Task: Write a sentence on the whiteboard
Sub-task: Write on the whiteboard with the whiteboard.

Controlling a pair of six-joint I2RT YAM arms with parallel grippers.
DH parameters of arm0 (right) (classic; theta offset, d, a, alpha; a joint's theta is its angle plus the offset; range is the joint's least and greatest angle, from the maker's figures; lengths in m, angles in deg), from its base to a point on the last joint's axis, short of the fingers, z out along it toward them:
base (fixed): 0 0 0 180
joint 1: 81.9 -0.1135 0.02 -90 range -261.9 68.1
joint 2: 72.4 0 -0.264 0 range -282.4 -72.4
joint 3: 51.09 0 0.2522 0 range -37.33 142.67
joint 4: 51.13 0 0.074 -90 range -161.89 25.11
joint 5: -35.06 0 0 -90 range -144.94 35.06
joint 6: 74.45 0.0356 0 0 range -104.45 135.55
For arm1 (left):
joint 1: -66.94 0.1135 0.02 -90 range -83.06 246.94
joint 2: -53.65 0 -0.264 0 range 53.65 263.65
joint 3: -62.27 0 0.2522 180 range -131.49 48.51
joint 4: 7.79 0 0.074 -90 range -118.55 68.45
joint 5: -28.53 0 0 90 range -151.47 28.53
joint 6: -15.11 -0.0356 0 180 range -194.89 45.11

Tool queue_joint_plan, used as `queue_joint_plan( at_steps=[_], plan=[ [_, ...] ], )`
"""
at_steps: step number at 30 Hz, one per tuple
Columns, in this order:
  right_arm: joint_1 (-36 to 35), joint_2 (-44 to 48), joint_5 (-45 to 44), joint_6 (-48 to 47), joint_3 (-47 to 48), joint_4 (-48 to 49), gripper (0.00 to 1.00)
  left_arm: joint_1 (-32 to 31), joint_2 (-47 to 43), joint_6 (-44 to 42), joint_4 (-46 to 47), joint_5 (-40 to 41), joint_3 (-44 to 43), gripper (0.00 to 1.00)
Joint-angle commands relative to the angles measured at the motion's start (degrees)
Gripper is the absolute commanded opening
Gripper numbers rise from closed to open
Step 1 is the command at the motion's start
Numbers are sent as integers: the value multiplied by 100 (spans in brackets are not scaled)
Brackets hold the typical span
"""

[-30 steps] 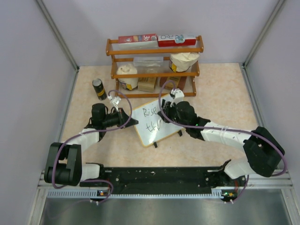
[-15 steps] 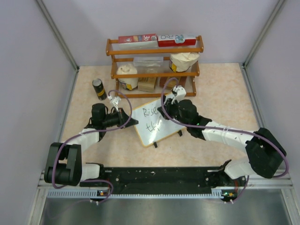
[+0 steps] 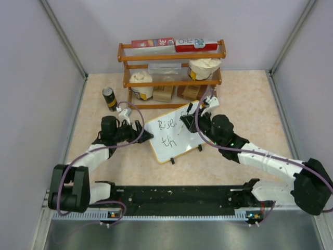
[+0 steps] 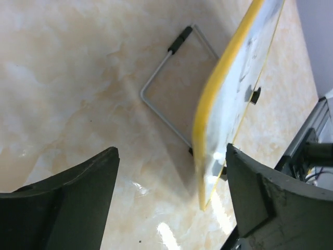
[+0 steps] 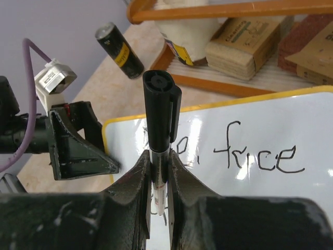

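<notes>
The whiteboard (image 3: 171,141) stands tilted on the table between my two arms, on small black feet; its frame looks yellow in the wrist views. The sentence (image 3: 167,125) shows "Rise," over "th" from above, and "face" (image 5: 260,154) in the right wrist view. My right gripper (image 3: 193,123) is shut on a black marker (image 5: 160,112), held just off the board's upper right part with the cap end towards the camera. My left gripper (image 4: 171,172) is open at the board's left edge. The board's edge (image 4: 208,161) lies between the fingers (image 4: 78,200), close to the right one.
A wooden rack (image 3: 171,52) with boxes, bags and packets stands behind the board. A black can (image 3: 110,99) stands left of the rack. The board's wire stand (image 4: 166,67) rests on the table behind it. Walls close in on three sides.
My left gripper has opened at the board's left edge. My right arm has risen with the marker.
</notes>
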State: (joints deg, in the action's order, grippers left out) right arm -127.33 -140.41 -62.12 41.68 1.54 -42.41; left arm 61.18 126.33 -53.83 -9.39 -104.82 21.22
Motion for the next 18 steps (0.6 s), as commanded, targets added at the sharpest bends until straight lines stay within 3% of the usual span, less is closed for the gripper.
queue_joint_plan(
  at_steps=[1,6,9,15,18],
  plan=[
    [52,472,111,50,-38,-50,0,13,-1114,-128,-485,844,-22,90],
    [43,937,304,173,6,-261,0,-57,-3108,-278,-1786,1934,-128,92],
    [43,1123,550,322,15,-297,0,-337,-4006,-85,-1621,2033,-92,91],
    [43,1448,1148,665,59,-288,0,-1005,-3605,-49,-1104,664,-943,90],
    [43,1501,1456,771,129,-253,0,-1865,-2973,-488,-1102,696,-1461,91]
  ],
)
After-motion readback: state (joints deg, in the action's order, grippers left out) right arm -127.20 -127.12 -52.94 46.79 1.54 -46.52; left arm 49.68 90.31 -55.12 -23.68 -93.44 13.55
